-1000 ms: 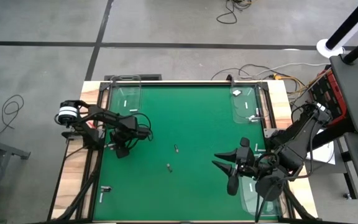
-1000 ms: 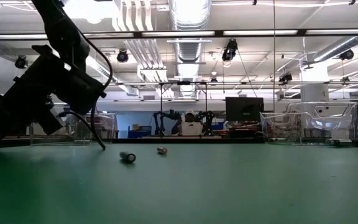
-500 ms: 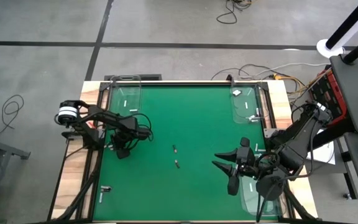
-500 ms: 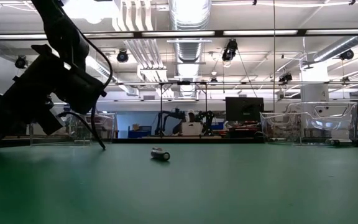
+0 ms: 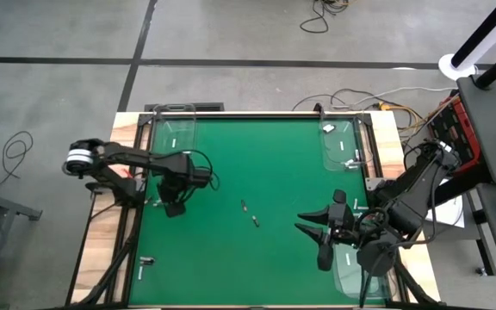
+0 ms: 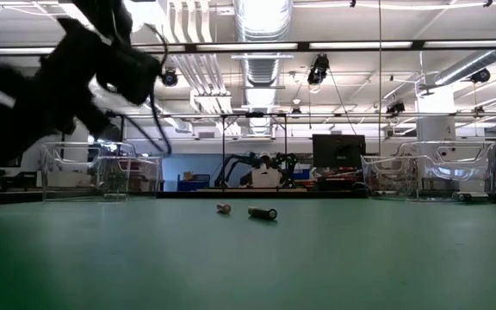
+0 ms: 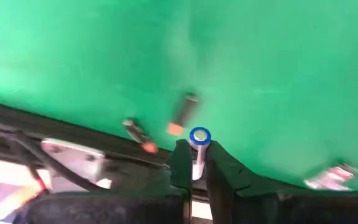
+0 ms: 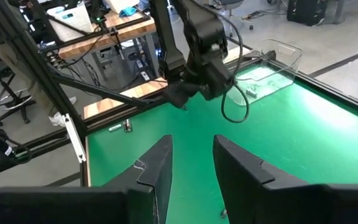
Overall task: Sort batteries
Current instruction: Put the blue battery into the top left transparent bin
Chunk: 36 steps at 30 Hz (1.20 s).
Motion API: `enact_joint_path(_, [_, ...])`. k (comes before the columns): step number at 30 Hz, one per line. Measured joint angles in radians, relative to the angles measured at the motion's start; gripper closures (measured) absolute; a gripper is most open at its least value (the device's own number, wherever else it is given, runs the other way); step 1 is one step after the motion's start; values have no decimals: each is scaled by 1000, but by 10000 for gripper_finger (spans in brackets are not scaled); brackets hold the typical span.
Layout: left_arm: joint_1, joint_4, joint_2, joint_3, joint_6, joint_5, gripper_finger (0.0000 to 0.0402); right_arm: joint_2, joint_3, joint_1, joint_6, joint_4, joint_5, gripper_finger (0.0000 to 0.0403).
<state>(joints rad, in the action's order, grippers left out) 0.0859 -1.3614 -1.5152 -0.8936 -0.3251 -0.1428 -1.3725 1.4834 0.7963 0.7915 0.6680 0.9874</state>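
My left gripper hangs over the table's left part, shut on a whitish battery with a blue-ringed end. Two more batteries lie loose on the green mat mid-table, one farther off and a dark one nearer; both also show in the low view, the paler battery and the dark battery. Other batteries lie at the near left corner. My right gripper waits open at the near right, nothing between its fingers. My left gripper pinches the whitish battery between its two fingertips. The battery's body runs down between the fingers, and its blue-ringed end sticks out past them. It is lifted clear of the mat.
Clear plastic trays stand at the far left, the far right and the near right. A dark battery with an orange end and another lie below my left gripper near the mat's edge.
My left gripper has risen from the mat, as the low view shows. The dark loose battery has rolled along the mat toward the table's right edge and now lies just beside the paler one, which has stayed put.
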Motion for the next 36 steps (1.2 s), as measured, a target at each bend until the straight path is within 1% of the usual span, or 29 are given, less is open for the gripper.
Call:
enact_joint_path(2, [-11,-37,41,-46,1,-57,399,0,0,0,-4,0,0,289])
enact_joint_path(4, [-14,-34,92,-101,-7,-109,399,0,0,0,-5,4,0,286])
enact_joint_path(6, [-14,-33,142,-151,-21,-131,399,0,0,0,-6,9,0,284])
enact_joint_path(8, [8,-19,184,-200,-40,-131,399,0,0,0,-7,9,0,282])
enact_joint_path(10, [55,-2,223,-239,-67,-118,399,0,0,0,-7,8,0,282])
enact_joint_path(13, [148,28,256,-287,-96,-65,399,0,0,0,-7,8,1,286])
enact_joint_path(16, [257,28,262,-340,-72,-34,399,0,0,0,0,8,5,290])
enact_joint_path(19, [356,11,244,-396,24,10,400,0,0,0,14,7,4,294])
enact_joint_path(22, [444,-21,199,-442,182,54,400,0,0,0,20,7,0,297])
enact_joint_path(27, [569,-63,99,-478,437,176,400,0,0,5,29,7,0,296])
enact_joint_path(30, [614,-60,34,-479,589,264,400,0,0,10,46,7,0,292])
enact_joint_path(33, [630,-28,-27,-468,722,400,400,-1,0,14,60,7,0,288])
enact_joint_path(34, [633,-10,-44,-466,765,425,400,-1,0,16,76,7,-1,287])
enact_joint_path(36, [641,41,-75,-459,849,439,400,-2,0,18,89,7,-1,287])
